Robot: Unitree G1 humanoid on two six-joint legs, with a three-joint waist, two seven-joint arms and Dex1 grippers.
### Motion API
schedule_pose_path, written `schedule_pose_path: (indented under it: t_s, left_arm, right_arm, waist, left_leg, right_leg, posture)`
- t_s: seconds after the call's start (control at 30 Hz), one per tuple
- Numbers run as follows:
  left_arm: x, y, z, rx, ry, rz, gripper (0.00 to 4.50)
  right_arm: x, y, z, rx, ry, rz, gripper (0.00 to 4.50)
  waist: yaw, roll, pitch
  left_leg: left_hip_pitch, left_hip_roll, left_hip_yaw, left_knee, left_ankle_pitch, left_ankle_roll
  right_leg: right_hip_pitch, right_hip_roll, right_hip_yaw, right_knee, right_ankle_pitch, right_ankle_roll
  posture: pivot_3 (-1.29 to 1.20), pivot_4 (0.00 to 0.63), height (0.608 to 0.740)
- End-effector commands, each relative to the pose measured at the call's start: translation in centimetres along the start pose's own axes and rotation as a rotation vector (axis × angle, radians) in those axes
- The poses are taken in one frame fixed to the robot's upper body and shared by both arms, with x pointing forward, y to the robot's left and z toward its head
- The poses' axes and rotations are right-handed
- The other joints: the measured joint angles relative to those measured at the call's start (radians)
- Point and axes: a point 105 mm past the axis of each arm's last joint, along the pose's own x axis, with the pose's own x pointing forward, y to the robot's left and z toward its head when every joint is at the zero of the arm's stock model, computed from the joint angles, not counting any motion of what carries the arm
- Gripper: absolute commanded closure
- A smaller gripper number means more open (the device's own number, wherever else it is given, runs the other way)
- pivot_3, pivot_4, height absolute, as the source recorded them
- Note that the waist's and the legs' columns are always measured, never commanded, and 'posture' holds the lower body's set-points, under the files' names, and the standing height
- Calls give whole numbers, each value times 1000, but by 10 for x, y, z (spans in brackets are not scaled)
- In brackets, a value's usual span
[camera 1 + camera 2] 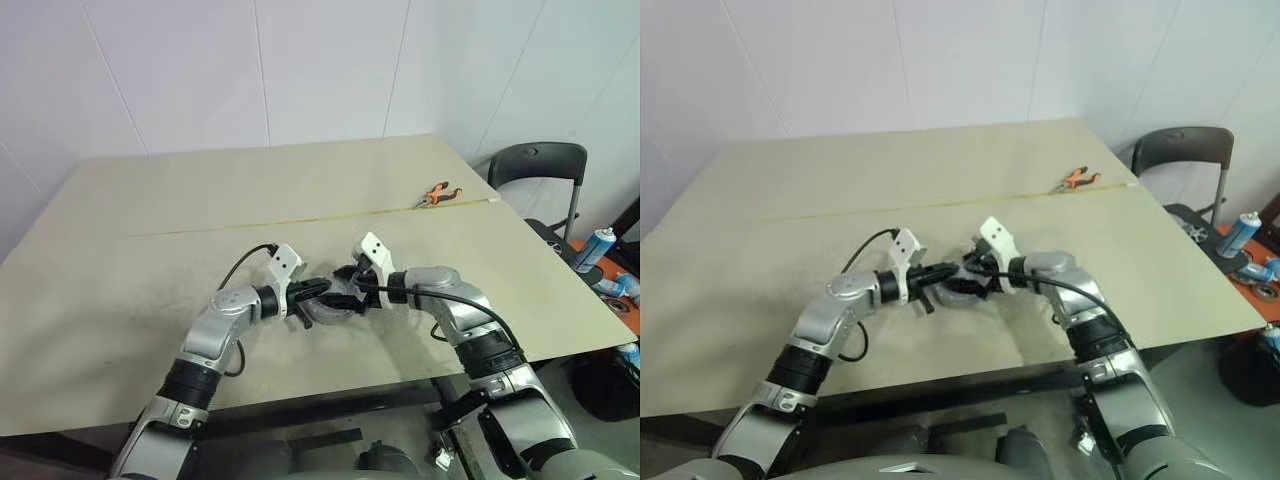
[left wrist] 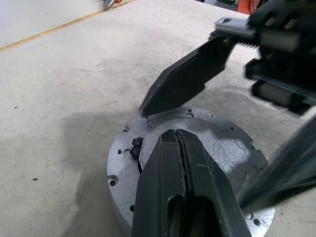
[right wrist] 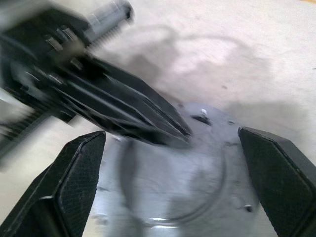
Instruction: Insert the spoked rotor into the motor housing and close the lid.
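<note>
Around housing [image 2: 123, 173]: bare table [image 1: 150, 230].

Head stereo pair high over table [image 1: 120, 260], wrist views close, sharing lid [image 2: 217, 148]

Both arms reach forward and bend inward at the wrists, so that the two grippers face each other at the middle; the left gripper [image 2: 183, 148] points toward the right one with its fingers pressed together, tip to tip; the right gripper [image 3: 173, 163] points toward the left one, angled downward, its fingers [image 3: 79, 182] spread wide apart on either side of the left gripper's tip.
</note>
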Motion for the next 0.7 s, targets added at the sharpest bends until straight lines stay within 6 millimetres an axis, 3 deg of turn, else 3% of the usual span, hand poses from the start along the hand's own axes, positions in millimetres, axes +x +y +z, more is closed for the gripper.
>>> schedule_pose_path:
  t_s: [0.03,0.17,0.3,0.4,0.57,0.7]
  left_arm:
    - [0,1,-3,2,22,-2,4500]
    - [-1,0,-4,-2,20,-4,4500]
    - [-1,0,-5,-7,19,0,4500]
    - [-2,0,-5,-8,18,3,4500]
    - [-4,3,-7,-7,19,21,4500]
    - [-5,3,-7,-7,19,24,4500]
  right_arm:
    - [-18,5,39,-26,-104,35,16]
    - [-33,-8,50,3,-140,-30,16]
    - [-51,-25,48,75,-143,-113,16]
    - [-62,-30,29,221,-85,-129,16]
    - [-74,-4,-15,524,28,-37,16]
    - [-75,2,-35,612,49,-60,16]
  waist:
    - [0,0,0]
    - [0,0,0]
    - [0,0,0]
    - [0,0,0]
    - [1,0,0]
    - [-2,2,1]
  left_leg:
    - [0,0,0,0,0,0]
    - [0,0,0,0,0,0]
    - [0,0,0,-1,0,0]
    - [0,0,0,-1,0,0]
    - [0,0,0,-2,0,0]
    - [-1,0,0,-2,0,0]
  right_leg:
    - [0,0,0,0,0,0]
    - [-1,0,0,-1,0,0]
    - [-1,0,0,-1,0,0]
    - [-1,0,0,-2,0,0]
    - [0,0,0,-3,0,-1]
    - [0,0,0,-3,0,-1]
  posture:
    - [0,0,740]
    - [0,0,740]
    - [0,0,740]
    - [0,0,740]
    - [0,0,740]
    - [0,0,740]
